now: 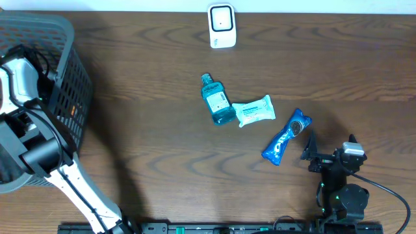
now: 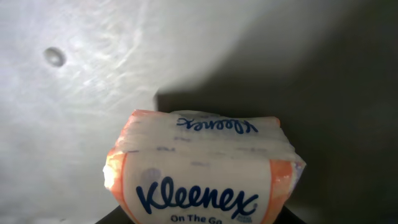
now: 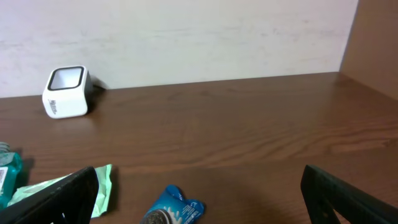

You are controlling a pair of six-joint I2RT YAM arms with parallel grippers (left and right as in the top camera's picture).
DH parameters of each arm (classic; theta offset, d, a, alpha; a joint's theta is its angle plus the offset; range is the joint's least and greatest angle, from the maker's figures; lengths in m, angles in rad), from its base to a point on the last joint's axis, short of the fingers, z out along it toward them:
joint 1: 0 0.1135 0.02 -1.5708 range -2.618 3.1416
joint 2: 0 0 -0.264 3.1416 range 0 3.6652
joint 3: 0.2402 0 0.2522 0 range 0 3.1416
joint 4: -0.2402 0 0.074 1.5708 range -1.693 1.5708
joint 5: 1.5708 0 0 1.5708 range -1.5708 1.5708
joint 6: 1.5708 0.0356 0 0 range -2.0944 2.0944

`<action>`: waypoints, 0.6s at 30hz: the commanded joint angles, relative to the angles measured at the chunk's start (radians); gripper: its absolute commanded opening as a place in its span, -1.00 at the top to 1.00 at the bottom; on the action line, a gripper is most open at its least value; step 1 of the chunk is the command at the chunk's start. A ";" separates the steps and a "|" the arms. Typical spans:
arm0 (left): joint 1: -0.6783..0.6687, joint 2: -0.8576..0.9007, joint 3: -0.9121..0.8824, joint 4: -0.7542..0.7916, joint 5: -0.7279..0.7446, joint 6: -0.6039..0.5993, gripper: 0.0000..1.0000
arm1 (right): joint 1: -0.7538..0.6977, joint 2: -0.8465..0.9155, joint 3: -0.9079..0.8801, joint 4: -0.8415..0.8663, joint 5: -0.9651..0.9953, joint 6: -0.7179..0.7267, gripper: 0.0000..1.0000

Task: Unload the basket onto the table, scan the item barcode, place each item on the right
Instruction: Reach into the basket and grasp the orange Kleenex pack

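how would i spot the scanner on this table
Look along the far edge of the wooden table. The scanner stands there alone, beyond the blue bottle. It is the only white box, with a dark-framed window on its face.

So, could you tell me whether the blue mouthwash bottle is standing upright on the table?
No, the mouthwash bottle lies flat on the table, beside the green wipes pack.
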 commanded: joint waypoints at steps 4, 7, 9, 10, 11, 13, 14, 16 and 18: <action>0.073 -0.050 0.020 -0.105 -0.030 0.043 0.23 | -0.007 -0.006 -0.002 -0.003 0.009 -0.012 -0.99; 0.097 -0.147 0.045 -0.121 -0.030 0.063 0.23 | -0.007 -0.006 -0.002 -0.003 0.009 -0.012 -0.98; 0.110 -0.240 0.051 -0.119 -0.030 0.065 0.24 | -0.007 -0.006 -0.002 -0.003 0.009 -0.012 -0.98; 0.114 -0.286 0.053 -0.115 -0.030 0.064 0.23 | -0.007 -0.006 -0.002 -0.003 0.009 -0.012 -0.98; 0.116 -0.338 0.053 -0.108 -0.030 0.064 0.24 | -0.007 -0.006 -0.002 -0.003 0.009 -0.012 -0.99; 0.116 -0.450 0.054 -0.088 -0.028 0.062 0.24 | -0.007 -0.006 -0.002 -0.003 0.009 -0.012 -0.99; 0.112 -0.506 0.054 -0.077 -0.024 0.051 0.23 | -0.007 -0.006 -0.002 -0.003 0.009 -0.012 -0.99; 0.091 -0.621 0.054 -0.039 0.015 0.049 0.24 | -0.007 -0.006 -0.002 -0.003 0.009 -0.012 -0.99; 0.043 -0.739 0.054 0.016 0.071 0.050 0.23 | -0.007 -0.006 -0.002 -0.003 0.009 -0.012 -0.98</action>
